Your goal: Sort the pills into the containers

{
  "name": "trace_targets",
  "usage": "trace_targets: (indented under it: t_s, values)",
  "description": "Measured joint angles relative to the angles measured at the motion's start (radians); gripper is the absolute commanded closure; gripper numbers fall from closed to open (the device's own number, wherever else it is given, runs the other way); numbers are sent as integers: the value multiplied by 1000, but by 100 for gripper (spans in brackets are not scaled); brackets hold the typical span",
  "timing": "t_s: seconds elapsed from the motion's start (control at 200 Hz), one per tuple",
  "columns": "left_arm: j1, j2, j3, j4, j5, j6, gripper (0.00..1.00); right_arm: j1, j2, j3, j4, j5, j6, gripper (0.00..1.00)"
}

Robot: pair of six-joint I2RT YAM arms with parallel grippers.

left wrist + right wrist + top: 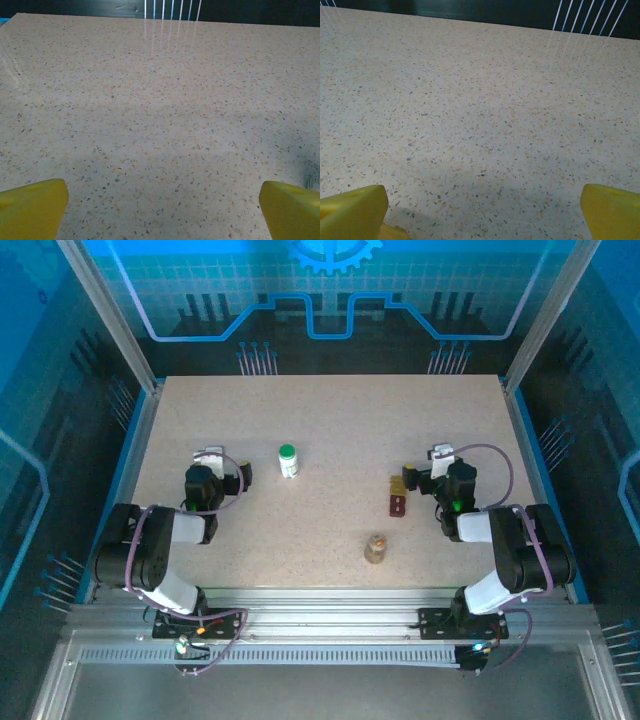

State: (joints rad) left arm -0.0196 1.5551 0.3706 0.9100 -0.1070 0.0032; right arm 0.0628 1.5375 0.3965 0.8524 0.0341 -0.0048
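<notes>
- The left end effector [160,210] and right end effector [482,212] were both released and empty.
- The red box [398,505] and yellow box [398,483] sat close together just beside the right end effector, where a careless swing could have shoved them.
- The jar [376,548] nearby could have tipped and spilled. Whether it held pills was too small to tell.
- The speckled counter [330,410] looked smooth, so pills might have rolled; blue-lit panels [330,280] walled it.
</notes>
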Motion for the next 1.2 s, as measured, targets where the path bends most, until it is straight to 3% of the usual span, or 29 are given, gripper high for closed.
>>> trace_targets:
  t_s: [1.196]
  values:
    - [10,0,1,-12,26,-1,1,0,0,0,0,14,-3,0]
